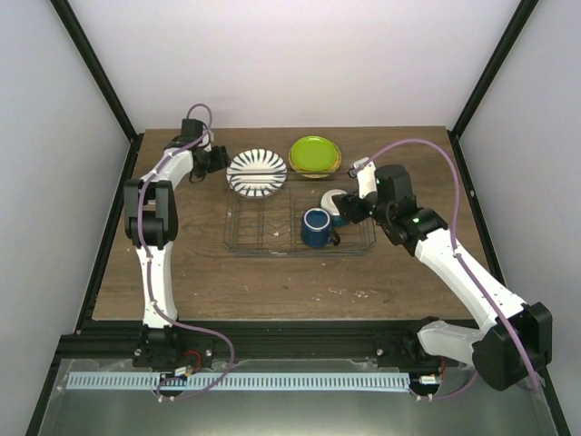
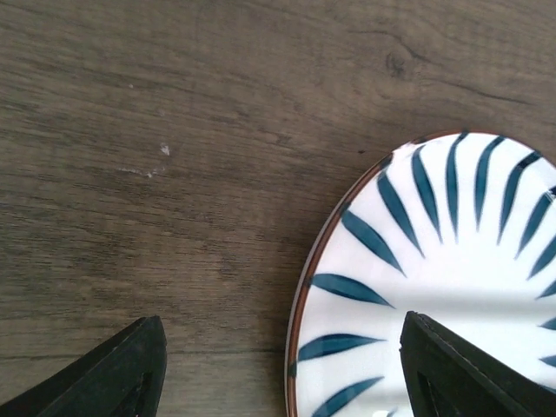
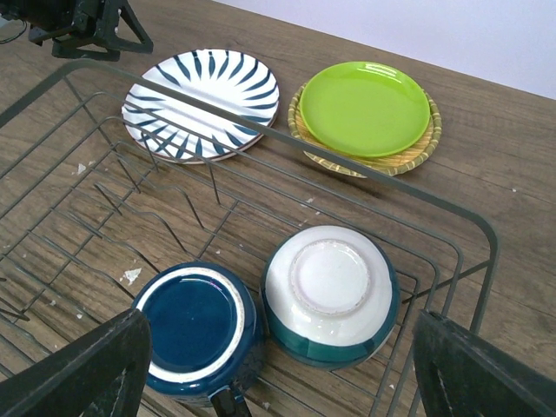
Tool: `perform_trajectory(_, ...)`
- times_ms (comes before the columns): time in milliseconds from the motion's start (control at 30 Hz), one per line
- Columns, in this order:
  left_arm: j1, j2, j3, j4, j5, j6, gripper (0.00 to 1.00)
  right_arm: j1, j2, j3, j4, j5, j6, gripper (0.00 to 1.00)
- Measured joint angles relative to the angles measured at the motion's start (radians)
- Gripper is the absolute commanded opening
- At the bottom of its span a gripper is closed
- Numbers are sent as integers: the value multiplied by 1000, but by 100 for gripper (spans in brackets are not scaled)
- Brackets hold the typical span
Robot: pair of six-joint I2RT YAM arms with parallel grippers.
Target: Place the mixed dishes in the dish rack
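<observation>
The wire dish rack (image 1: 259, 232) lies mid-table. Inside its right end the dark blue mug (image 1: 315, 227) and the cream bowl (image 1: 337, 208) stand upside down side by side; the right wrist view shows the mug (image 3: 195, 326) and the bowl (image 3: 330, 291) bottoms up. The striped white plate (image 1: 256, 172) rests on the table, overlapping the rack's far rim. The lime-green plate (image 1: 315, 155) sits behind the rack. My left gripper (image 1: 221, 161) is open and empty, just short of the striped plate's left edge (image 2: 417, 287). My right gripper (image 1: 348, 211) is open and empty above the bowl.
The rack's thin far rim (image 3: 287, 139) crosses in front of the striped plate. The green plate (image 3: 365, 109) rests on a yellow-striped underside or second dish. Black frame posts stand at the table's sides. White specks lie on the wood.
</observation>
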Motion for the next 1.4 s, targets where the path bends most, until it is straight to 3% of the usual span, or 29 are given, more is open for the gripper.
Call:
perform_trajectory(467,-50,116,114,-92,3,37,71,0,24,-11,0,24,2,83)
perform_trajectory(800,-80,135,137,-109,-11,51,34,0,24,-11,0,37,3,83)
perform_trajectory(1033,-66,136,124,-98,7,45,2,0,24,-19,0,41,6,83)
perform_trajectory(1400,-11,82,-39,80,169,5,0,0,64,-29,8,37,18,84)
